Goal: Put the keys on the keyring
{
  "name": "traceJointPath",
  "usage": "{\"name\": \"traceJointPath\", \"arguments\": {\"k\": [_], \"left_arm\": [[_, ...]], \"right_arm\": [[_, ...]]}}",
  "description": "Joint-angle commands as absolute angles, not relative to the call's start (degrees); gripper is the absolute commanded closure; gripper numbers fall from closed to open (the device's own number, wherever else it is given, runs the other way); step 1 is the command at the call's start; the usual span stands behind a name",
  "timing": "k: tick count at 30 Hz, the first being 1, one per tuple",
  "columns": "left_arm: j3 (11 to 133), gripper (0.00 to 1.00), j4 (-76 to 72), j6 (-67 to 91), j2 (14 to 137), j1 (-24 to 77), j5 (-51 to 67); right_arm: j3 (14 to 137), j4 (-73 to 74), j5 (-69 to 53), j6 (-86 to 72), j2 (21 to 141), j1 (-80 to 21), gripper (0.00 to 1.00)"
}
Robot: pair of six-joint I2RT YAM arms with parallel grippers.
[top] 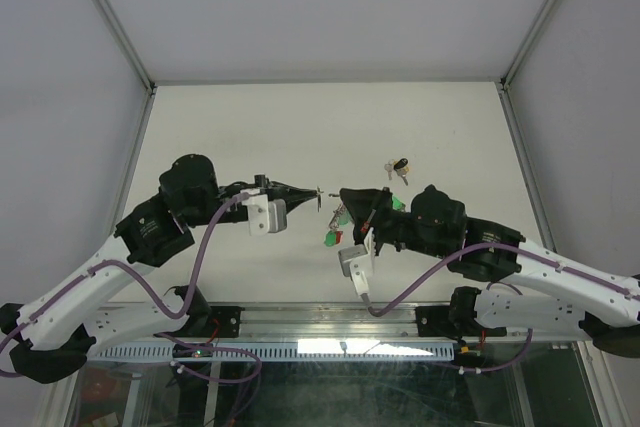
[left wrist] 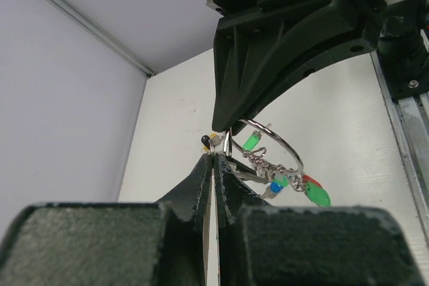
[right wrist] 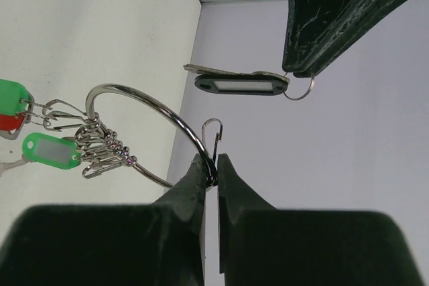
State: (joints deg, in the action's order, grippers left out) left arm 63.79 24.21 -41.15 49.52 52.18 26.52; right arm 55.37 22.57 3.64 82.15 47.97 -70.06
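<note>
My right gripper (right wrist: pixel 216 163) is shut on the wire of the keyring (right wrist: pixel 120 86), held above the table. Green-capped keys (right wrist: pixel 51 151) and a red-capped one (right wrist: pixel 9 122) dangle from its clips, and a blue cap (left wrist: pixel 275 185) shows in the left wrist view. My left gripper (left wrist: pixel 216 157) is shut on a black-capped key (right wrist: pixel 240 85), held by its small split ring (right wrist: pixel 302 90) and hanging down from the fingertips. In the top view the left gripper (top: pixel 316 194) and the right gripper (top: pixel 346 199) face each other tip to tip, the keyring (top: pixel 340 215) between them.
A small black-and-yellow key bunch (top: pixel 398 169) lies on the white table (top: pixel 250 127) behind the right gripper. Grey walls close the table at the back and both sides. The arm bases and rail run along the near edge.
</note>
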Motion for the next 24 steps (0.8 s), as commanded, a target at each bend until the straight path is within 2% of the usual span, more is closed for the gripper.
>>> {"name": "traceJointPath", "arguments": {"k": [1,5,11,24], "left_arm": [[64.3,1.0,17.61,-32.2,49.17,52.65,26.49],[62.64,1.0,9.33,-9.83,47.76,52.65,14.11],[67.38,1.0,14.37,7.6,51.13,52.67,4.75],[66.56,1.0,13.37,12.49,51.88,52.65,11.26]], "right_arm": [[57.6,16.58,8.33,86.9,47.48,-70.66,1.0],[57.59,14.86,11.66,89.61,48.19,-70.75,1.0],[56.54,9.89,15.36,95.0,49.58,-71.11,1.0],[55.94,6.41,20.15,103.38,51.49,-71.21,1.0]]}}
